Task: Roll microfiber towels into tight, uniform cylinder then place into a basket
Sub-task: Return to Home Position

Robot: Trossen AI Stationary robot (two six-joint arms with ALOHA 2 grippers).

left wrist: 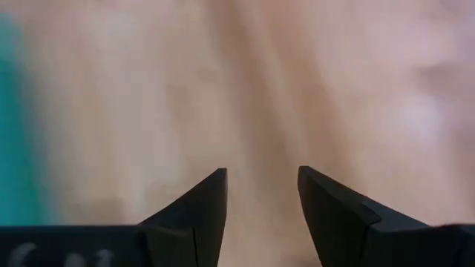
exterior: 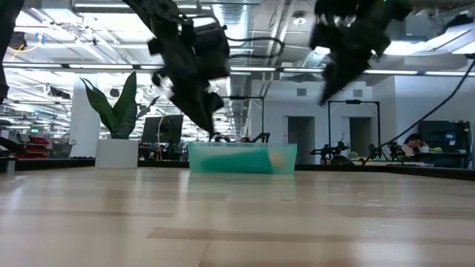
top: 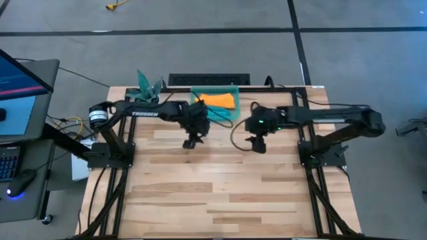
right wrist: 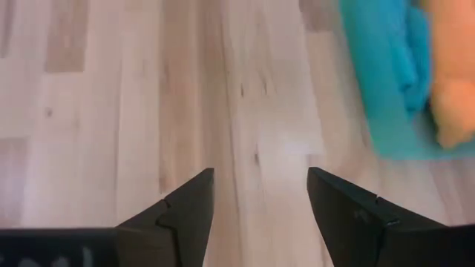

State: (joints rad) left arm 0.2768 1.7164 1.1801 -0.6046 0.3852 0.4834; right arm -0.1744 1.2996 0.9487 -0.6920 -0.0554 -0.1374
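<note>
The basket [top: 215,89] stands at the table's far edge, near the middle. In it lie an orange-yellow microfiber towel [top: 219,100] and a teal-blue one [top: 220,113]; the right wrist view shows them side by side, the teal towel [right wrist: 386,67] and the orange towel [right wrist: 453,74]. My left gripper [top: 192,142] hangs open above bare wood, just nearer than the basket's left end. Above bare wood to the basket's right, my right gripper [top: 257,145] also hangs open. Both wrist views show nothing between the left fingers [left wrist: 262,178] or the right fingers [right wrist: 260,178].
A white pot [exterior: 117,152] with a teal plant [top: 148,87] stands at the far left of the table. A black bar [top: 209,79] lies behind the basket. A laptop [top: 20,93] sits on a stand left of the table. The near half of the table [top: 213,193] is bare wood.
</note>
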